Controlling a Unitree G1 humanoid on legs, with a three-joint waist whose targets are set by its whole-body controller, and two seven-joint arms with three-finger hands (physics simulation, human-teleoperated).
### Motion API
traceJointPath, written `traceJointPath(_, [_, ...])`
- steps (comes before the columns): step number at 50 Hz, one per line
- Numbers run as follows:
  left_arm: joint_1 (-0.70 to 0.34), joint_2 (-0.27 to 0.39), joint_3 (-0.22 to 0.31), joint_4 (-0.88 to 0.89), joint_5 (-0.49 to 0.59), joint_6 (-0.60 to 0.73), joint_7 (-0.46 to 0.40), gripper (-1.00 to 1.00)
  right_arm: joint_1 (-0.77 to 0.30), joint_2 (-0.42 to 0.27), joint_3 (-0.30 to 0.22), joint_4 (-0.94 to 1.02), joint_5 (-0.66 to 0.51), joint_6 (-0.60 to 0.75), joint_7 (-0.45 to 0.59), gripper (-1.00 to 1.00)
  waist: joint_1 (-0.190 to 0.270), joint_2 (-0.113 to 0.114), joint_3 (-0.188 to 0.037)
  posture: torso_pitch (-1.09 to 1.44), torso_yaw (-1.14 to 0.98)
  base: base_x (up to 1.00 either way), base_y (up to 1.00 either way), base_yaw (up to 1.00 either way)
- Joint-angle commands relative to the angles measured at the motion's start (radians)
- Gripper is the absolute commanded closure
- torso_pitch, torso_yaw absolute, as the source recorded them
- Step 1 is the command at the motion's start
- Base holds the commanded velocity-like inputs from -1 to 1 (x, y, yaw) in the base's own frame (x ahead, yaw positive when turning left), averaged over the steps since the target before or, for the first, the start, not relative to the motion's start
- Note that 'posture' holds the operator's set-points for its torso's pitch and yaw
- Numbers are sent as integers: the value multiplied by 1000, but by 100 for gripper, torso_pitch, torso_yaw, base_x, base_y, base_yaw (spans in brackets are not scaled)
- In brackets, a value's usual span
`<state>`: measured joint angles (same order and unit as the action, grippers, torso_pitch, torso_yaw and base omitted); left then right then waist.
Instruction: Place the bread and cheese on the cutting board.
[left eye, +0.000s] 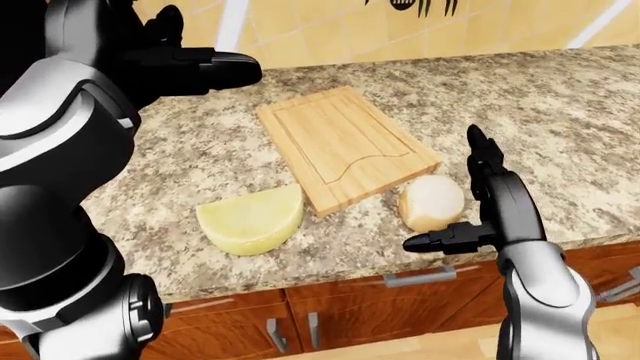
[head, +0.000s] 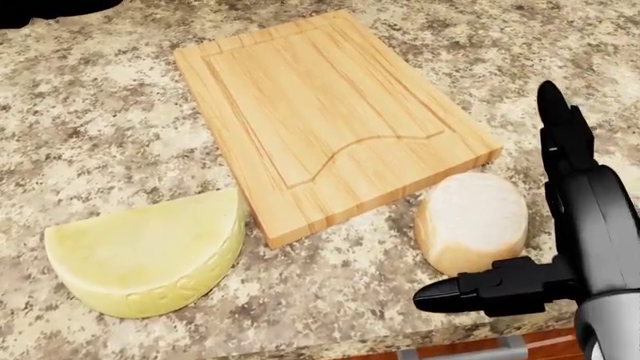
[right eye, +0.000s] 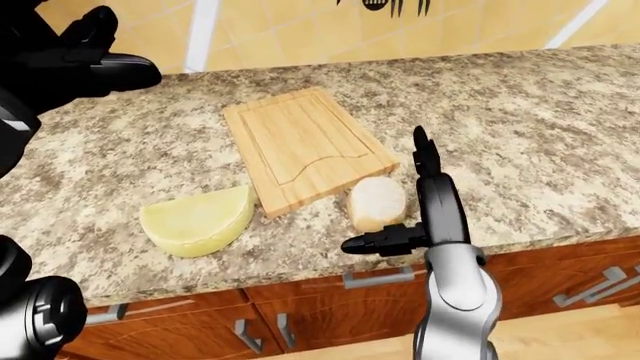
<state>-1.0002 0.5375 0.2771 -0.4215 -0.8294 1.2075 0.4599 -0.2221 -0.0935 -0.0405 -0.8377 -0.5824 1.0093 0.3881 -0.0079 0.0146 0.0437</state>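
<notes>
Your right hand (head: 560, 225) was spread wide beside the bread (head: 471, 220), which looked soft and light, best squeezed gently by its sides.

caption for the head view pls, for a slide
Open right hand brackets the bread beside the empty cutting board; cheese waits on the granite counter.

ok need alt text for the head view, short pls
A black robot right hand stands open around a round bread roll near the lower edge of a speckled granite counter. An empty wooden cutting board lies just above the roll, with a pale yellow cheese half-wheel at lower left.
</notes>
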Motion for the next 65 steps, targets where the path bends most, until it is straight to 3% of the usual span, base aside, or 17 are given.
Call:
traceJointPath(1, [-28, 12, 11, -14, 4, -30, 0, -100, -14, -5, -12, -22, 8, -45, -17, -100, 0, 1, -23, 0, 0, 0, 0, 0])
traceJointPath(6, [-29, 10, 10, -14, 6, -30, 0, -100, 5, -6, -33, 15, 42, -77, -39, -100, 0, 0, -23, 0, 0, 0, 0, 0])
traceJointPath(25, [-32, 6, 9, -8, 19, -30, -11, -100, 30, -2, -8, 66, 75, -122, -66, -100, -1, -1, -23, 0, 0, 0, 0, 0])
traceJointPath(28, [-33, 6, 12, -11, 16, -26, -9, -100, 32, 0, -3, 67, 74, -123, -68, -85, -1, -1, -22, 0, 0, 0, 0, 0])
traceJointPath(45, [-31, 5, 9, -18, 6, -25, -1, -100, 28, -4, -9, 59, 73, -116, -61, -93, 0, -2, -22, 0, 0, 0, 0, 0])
traceJointPath(52, [-39, 5, 9, -14, 6, -20, 0, -100, 33, -5, -13, 59, 77, -121, -60, -72, 1, -2, -23, 0, 0, 0, 0, 0])
traceJointPath(59, [-31, 6, 10, -20, 2, -23, 0, -100, 32, -4, -12, 63, 78, -124, -60, -35, 0, -2, -22, 0, 0, 0, 0, 0])
traceJointPath(65, [-31, 6, 9, -16, 3, -28, -3, -100, 34, -3, -9, 67, 78, -129, -62, -34, 1, -3, -23, 0, 0, 0, 0, 0])
